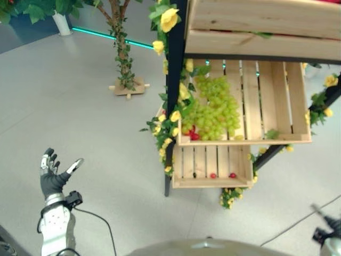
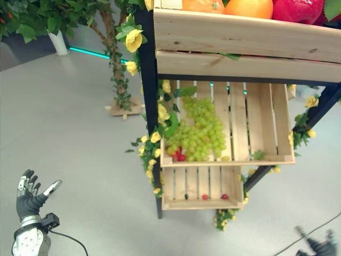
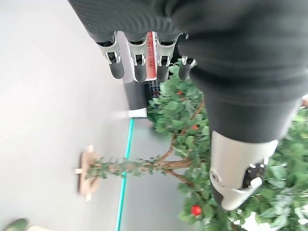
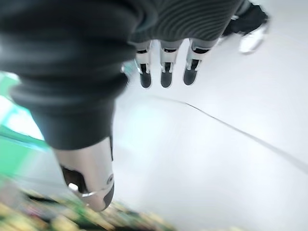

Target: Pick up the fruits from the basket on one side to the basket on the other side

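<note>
A black shelf holds wooden crates. The middle crate [image 1: 277, 137] has a heap of green grapes [image 1: 214, 114] with small red fruits [image 1: 193, 134] at its left end. Below it, the lower crate [image 1: 213, 183] contains two small red fruits [image 1: 213, 175]. The top crate [image 2: 245, 37] carries oranges [image 2: 248, 7] and a red fruit [image 2: 298, 9]. My left hand [image 1: 52, 178] is raised over the floor, far left of the shelf, open and empty, its fingers [image 3: 139, 62] straight. My right hand [image 2: 319, 246] hangs low at the right, fingers [image 4: 166, 72] straight, holding nothing.
Yellow flowers and leaves [image 1: 170, 106] climb the shelf's black post. An artificial tree on a wooden stand [image 1: 127, 80] and a white pot [image 1: 63, 24] stand on the grey floor behind my left hand. A teal strip [image 1: 106, 36] runs along the floor.
</note>
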`<state>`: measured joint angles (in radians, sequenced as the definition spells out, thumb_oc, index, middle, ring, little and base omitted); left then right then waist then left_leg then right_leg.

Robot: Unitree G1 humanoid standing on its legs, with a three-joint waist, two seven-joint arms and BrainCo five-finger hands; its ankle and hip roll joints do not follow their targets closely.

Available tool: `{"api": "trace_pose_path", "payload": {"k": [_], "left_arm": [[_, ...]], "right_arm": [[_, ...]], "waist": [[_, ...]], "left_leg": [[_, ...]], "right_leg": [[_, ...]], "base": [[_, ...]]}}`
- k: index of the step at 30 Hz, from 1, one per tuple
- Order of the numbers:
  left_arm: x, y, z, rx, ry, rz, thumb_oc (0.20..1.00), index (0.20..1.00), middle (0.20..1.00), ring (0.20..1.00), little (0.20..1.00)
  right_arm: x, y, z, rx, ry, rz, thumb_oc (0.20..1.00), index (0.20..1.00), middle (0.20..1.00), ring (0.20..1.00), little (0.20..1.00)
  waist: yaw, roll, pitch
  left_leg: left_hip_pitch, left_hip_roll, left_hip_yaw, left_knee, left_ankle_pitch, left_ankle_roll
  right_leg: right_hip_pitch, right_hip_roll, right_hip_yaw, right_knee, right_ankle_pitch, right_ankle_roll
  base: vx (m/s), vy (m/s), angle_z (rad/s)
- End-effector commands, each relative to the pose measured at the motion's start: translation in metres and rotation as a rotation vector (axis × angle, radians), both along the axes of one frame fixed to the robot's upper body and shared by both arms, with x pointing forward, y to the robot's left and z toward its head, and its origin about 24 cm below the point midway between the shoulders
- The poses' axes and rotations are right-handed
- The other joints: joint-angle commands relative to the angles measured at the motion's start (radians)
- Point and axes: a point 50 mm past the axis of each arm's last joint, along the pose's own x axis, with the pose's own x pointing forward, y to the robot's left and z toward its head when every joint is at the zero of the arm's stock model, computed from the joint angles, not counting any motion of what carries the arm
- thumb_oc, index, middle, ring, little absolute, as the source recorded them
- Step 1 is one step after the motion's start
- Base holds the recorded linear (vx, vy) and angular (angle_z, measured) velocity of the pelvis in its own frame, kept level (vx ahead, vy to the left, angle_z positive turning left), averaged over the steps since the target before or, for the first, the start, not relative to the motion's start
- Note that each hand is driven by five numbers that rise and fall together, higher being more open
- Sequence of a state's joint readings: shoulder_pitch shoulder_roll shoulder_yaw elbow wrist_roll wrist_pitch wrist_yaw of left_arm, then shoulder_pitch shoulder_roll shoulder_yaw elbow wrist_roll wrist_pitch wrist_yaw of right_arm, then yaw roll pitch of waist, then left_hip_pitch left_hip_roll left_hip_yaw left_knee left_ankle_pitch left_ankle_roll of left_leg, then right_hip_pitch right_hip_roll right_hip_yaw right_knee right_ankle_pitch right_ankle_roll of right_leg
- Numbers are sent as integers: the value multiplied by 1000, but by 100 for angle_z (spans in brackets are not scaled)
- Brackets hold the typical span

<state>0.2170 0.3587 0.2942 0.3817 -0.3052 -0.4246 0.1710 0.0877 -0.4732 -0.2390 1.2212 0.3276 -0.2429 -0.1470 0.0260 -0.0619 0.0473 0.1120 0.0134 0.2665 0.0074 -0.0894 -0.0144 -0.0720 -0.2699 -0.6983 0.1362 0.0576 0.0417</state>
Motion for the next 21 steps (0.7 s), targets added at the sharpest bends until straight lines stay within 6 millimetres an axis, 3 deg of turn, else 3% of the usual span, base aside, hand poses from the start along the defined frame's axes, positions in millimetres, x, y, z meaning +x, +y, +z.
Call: {"api": "trace_pose_path", "payload": {"k": [1,3,4,7,11,14,18,21], "left_arm": [[16,2,22,58,-90,-52,1000,1000,1000,1000,1000],[12,4,16,21,-78,-33,1000,1000,1000,1000,1000],[12,2,11,-1,-58,-37,1000,1000,1000,1000,1000],[13,-1,10,0,-49,-59,1000,1000,1000,1000,1000],[14,-3,8,-16,-40,-72,1000,1000,1000,1000,1000],[15,-5,6,-28,-23,-101,1000,1000,1000,1000,1000],[15,-6,4,-34,-10,-112,1000,1000,1000,1000,1000],[15,-7,1,-24,13,-119,1000,1000,1000,1000,1000]], "right_arm": [[8,12,-8,49,57,87,1000,1000,1000,1000,1000],[4,24,-18,81,132,143,1000,1000,1000,1000,1000],[-11,38,-29,131,241,176,1000,1000,1000,1000,1000],[-27,55,-41,213,338,194,1000,1000,1000,1000,1000],[-37,69,-48,274,408,218,1000,1000,1000,1000,1000],[-51,89,-56,372,497,277,1000,1000,1000,1000,1000],[-48,96,-59,386,494,272,1000,1000,1000,1000,1000],[-36,105,-61,397,450,285,1000,1000,1000,1000,1000]], "waist": [[27,-28,14],[28,-28,13],[32,-26,11],[36,-24,6],[40,-21,-1],[46,-20,-11],[49,-19,-19],[52,-18,-22]], "left_leg": [[-7,-27,10,2,-48,1],[-7,-27,9,3,-47,2],[-5,-28,7,2,-48,3],[0,-29,2,0,-49,4],[3,-30,0,0,-50,5],[6,-30,-5,-1,-50,6],[9,-32,-7,-3,-50,7],[11,-32,-7,-4,-49,6]], "right_leg": [[37,-17,-4,-47,51,116],[37,-19,-5,-46,53,117],[39,-20,-8,-47,52,116],[45,-22,-13,-49,52,116],[51,-24,-19,-53,54,116],[57,-27,-25,-56,56,117],[60,-28,-27,-58,57,116],[62,-29,-28,-62,59,117]], "base": [[0,0,0],[0,0,0],[0,0,0],[0,0,0],[8,-3,8],[10,-3,6],[6,1,5],[0,0,0]]}}
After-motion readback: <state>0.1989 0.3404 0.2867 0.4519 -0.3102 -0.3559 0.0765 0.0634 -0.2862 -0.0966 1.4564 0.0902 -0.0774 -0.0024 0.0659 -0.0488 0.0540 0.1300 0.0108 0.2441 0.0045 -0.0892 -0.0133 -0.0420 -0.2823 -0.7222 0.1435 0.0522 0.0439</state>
